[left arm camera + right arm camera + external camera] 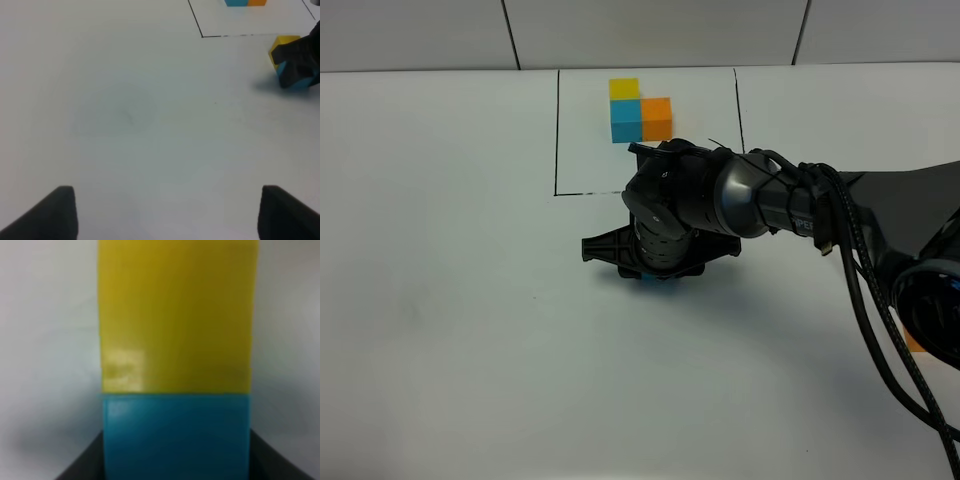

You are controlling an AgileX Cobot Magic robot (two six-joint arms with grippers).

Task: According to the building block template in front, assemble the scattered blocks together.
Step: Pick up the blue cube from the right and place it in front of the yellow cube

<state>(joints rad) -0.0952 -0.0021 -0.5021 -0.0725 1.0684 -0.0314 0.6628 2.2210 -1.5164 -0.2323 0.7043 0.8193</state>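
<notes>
The light blue cube (175, 437) sits between the two dark fingers (82, 467) of the right pincer (658, 268), which is clamped on its sides. The yellow cube (177, 315) lies flush against it, face to face, on the side away from the pincer. Both rest on the white counter (450, 330), just outside the near edge of the black rectangle (557, 130) that frames the building block template (638, 110).

The right arm (770, 200) reaches in from the right across the middle, wrist bent so the pincer points straight down. From above, its bulk covers the pair; only a sliver of blue shows under it.

The left wrist view gives the side look the high one lacks: yellow cube (285, 42) toward the frame line, blue (296, 82) beside it, dark fingers wrapped about them. The left pincer (167, 215) hangs over bare counter well away from the cubes, its tips apart with nothing between.

A scrap of orange (916, 343) peeks out by the arm's base, too hidden to identify.
</notes>
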